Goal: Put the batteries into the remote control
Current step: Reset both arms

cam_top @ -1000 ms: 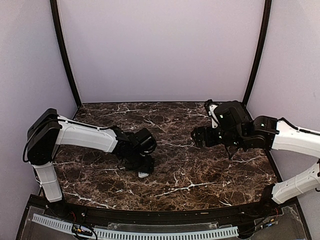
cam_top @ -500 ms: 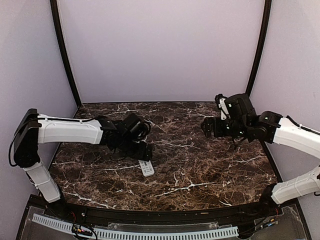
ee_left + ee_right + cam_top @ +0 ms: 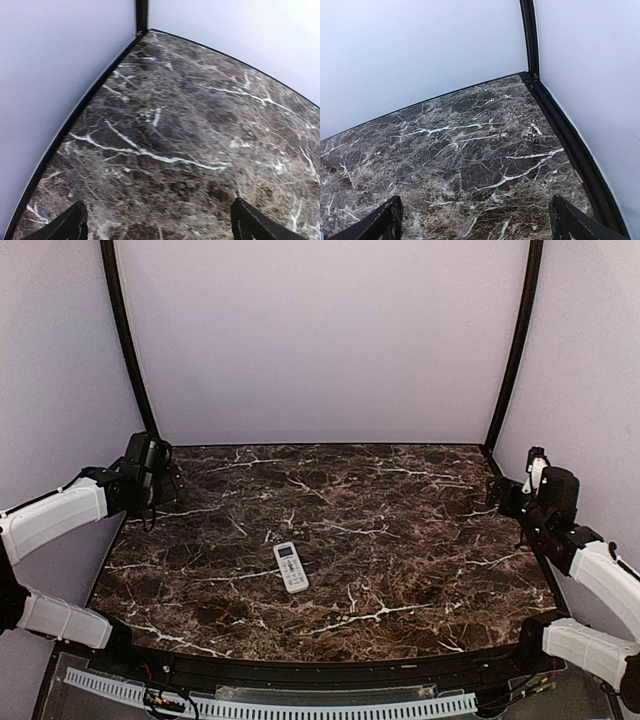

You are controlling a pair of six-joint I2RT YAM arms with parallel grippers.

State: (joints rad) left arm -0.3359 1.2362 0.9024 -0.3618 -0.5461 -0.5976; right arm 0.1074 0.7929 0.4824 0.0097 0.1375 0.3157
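The white remote control [image 3: 291, 566] lies face up, screen and buttons showing, alone near the middle of the marble table [image 3: 400, 540]. No batteries show in any view. My left gripper [image 3: 160, 480] is drawn back to the table's far-left edge, far from the remote. In the left wrist view its gripper [image 3: 160, 227] stands open, only the two black fingertips [image 3: 70, 227] showing over bare marble. My right gripper [image 3: 510, 498] is pulled back to the right edge. In the right wrist view that gripper [image 3: 475, 225] is open and empty.
Pale walls close in the table on three sides, with black posts [image 3: 125, 340] at the back corners. A black rail [image 3: 570, 145] runs along the right edge. A white slotted strip [image 3: 270, 705] lies below the near edge.
Both arms have swung away from the table's middle to its side edges. The left gripper has opened and left the remote lying on the marble.
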